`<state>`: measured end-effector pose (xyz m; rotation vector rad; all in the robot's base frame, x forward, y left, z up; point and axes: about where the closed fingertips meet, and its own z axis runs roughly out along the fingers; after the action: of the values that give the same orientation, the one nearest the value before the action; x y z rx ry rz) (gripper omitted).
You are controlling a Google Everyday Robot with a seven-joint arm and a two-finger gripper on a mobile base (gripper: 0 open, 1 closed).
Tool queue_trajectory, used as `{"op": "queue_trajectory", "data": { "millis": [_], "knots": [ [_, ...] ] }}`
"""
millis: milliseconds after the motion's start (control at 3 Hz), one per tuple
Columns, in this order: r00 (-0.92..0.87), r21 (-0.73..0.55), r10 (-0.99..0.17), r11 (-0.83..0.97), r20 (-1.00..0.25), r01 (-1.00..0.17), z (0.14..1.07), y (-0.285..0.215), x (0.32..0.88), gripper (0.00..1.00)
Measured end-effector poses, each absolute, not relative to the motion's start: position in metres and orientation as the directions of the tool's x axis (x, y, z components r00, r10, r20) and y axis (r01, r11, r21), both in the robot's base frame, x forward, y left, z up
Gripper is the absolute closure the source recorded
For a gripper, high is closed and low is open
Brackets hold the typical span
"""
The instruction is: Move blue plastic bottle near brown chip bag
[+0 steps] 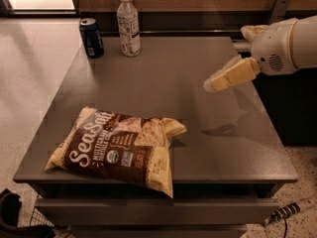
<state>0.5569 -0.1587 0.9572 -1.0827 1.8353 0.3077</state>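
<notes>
The blue plastic bottle (pixel 128 25) stands upright at the far left of the grey table, clear with a white cap and a white label. The brown chip bag (pixel 119 145) with white "Sea Salt" lettering lies flat near the table's front left. My gripper (pixel 212 85) hangs above the right side of the table, at the end of the white arm (pixel 285 46) that reaches in from the right. It is far from both the bottle and the bag and holds nothing.
A short dark blue soda can (pixel 92 37) stands just left of the bottle at the far left corner. The grey table (pixel 198 133) has a dark counter to its right. A wooden wall runs behind. A cable lies on the floor at the bottom right.
</notes>
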Motion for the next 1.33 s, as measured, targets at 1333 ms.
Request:
{"op": "queue_trajectory", "data": {
  "millis": [1333],
  "knots": [
    [-0.027, -0.235, -0.378, 0.63, -0.925, -0.74, 0.982, -0.115, 0.716, 0.0]
  ]
}}
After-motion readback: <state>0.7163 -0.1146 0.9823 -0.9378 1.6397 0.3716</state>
